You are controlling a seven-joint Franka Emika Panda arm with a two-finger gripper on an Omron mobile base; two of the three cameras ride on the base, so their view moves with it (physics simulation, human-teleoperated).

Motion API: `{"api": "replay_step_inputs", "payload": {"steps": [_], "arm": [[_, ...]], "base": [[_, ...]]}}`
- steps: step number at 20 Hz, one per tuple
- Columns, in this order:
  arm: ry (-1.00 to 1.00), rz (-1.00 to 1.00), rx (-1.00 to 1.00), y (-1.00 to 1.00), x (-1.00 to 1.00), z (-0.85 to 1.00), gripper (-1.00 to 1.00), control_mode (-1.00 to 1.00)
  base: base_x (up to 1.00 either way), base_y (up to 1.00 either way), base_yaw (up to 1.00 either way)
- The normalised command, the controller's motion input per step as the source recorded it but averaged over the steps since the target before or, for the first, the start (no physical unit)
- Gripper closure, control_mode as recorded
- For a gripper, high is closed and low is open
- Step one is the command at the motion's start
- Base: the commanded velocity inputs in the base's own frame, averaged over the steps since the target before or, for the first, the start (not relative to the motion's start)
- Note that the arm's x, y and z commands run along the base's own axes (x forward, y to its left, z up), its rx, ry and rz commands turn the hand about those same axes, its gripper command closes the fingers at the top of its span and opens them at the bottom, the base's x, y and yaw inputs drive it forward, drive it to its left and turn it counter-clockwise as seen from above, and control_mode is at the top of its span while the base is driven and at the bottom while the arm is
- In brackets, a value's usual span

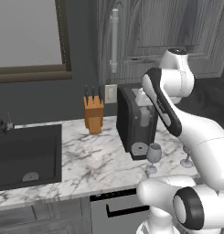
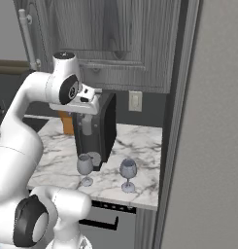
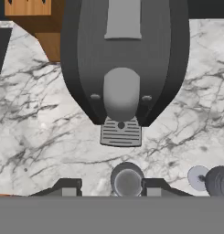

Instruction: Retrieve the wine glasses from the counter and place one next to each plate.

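Two clear stemmed wine glasses stand on the marble counter (image 1: 95, 157) in front of a dark coffee machine (image 1: 131, 121). In the left base view one wine glass (image 1: 153, 156) is in full sight and the other (image 1: 187, 160) is partly behind my arm. The right base view has them side by side, the left glass (image 2: 85, 168) and the right glass (image 2: 128, 171). My gripper (image 2: 87, 124) hangs over the coffee machine's front, pointing down, well above the left glass. Looking down from the hand, that glass (image 3: 127, 180) lies between the open fingertips, gripper (image 3: 109, 188) holding nothing. The plates are out of view.
A wooden knife block (image 1: 93, 114) stands against the wall left of the coffee machine. The black sink (image 1: 26, 155) is sunk into the counter's left part. A tall grey panel (image 2: 208, 121) closes the counter's right end, close to the right glass. Wall cabinets (image 2: 115, 34) hang above.
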Motion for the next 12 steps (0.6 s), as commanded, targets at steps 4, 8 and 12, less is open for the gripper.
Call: {"api": "replay_step_inputs", "payload": {"steps": [4, 8, 12], "arm": [[0.0, 0.0, 0.07, 0.08, -0.06, -0.05, -1.0, -1.0], [-0.01, 0.0, 0.1, 0.15, -0.29, -0.11, -1.0, -1.0], [-0.05, -0.23, 0.0, 0.13, -0.28, 0.0, -1.0, -1.0]], "base": [[0.0, 0.0, 0.0], [0.0, 0.0, 0.0], [0.0, 0.0, 0.0]]}}
